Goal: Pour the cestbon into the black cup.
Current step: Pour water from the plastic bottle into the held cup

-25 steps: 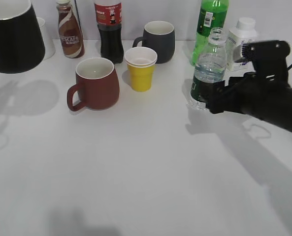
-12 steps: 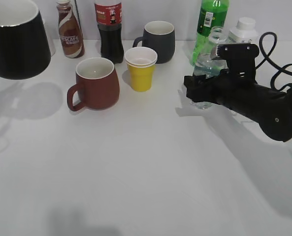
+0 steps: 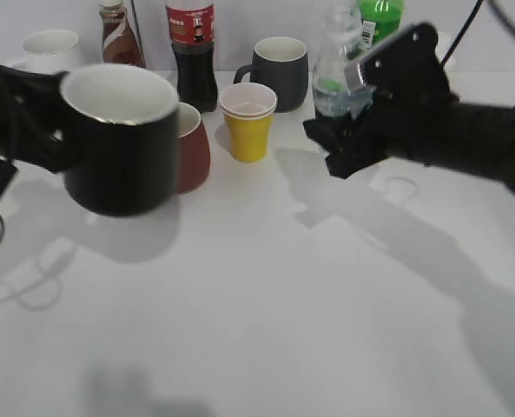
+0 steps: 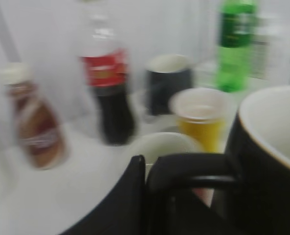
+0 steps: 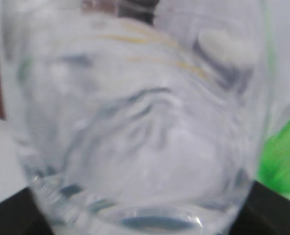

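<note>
The black cup (image 3: 118,143), glossy with a white inside, hangs upright above the table at the left. My left gripper (image 3: 59,139) is shut on its handle. In the left wrist view the cup (image 4: 269,161) fills the right side, and its handle (image 4: 189,169) sits against my left gripper (image 4: 154,200). The cestbon (image 3: 333,65), clear and uncapped, is lifted off the table at the back right, roughly upright. My right gripper (image 3: 342,132) is shut on its lower body. The bottle (image 5: 135,117) fills the right wrist view, blurred. It stands well right of the cup.
The brown-red mug (image 3: 192,143) stands just behind the black cup. A yellow paper cup (image 3: 248,117), a dark-grey mug (image 3: 279,69), a cola bottle (image 3: 192,52), a Nescafe bottle (image 3: 118,35), a white mug (image 3: 53,43) and a green soda bottle (image 3: 379,17) line the back.
The left arm brought the black cup down and to the right, in front of the brown-red mug. The right arm lifted the cestbon off the table and moved it up and left.
</note>
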### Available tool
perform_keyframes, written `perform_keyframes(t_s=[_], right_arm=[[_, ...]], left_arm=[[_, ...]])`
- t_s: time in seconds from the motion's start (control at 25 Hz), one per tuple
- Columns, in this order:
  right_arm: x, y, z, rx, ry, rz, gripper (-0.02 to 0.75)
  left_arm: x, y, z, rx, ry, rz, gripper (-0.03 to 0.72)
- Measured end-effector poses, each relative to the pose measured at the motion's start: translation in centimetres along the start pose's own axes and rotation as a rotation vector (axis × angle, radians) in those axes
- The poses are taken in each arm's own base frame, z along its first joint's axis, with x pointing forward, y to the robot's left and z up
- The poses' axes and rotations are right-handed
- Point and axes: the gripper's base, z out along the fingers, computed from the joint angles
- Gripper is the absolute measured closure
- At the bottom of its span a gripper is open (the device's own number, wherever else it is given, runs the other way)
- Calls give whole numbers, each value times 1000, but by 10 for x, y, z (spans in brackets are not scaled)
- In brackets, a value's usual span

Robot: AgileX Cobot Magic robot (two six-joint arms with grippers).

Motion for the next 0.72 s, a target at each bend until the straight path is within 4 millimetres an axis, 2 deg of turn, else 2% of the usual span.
perform_keyframes(t_s=[0.12,0.32,0.48,0.72], right_arm=[[-34,6,-13,-24,-26,-189,281],[-72,29,-16,-94,-77,-529,281],[-80,40,-13,-118,-67,-757,281],[-79,40,-13,-110,-47,-981,281]], left_arm=[[-2,-26,4,90,6,1,655],[3,-47,11,161,31,-19,655],[6,-51,13,168,48,-30,655],[5,-52,13,172,43,-31,655]])
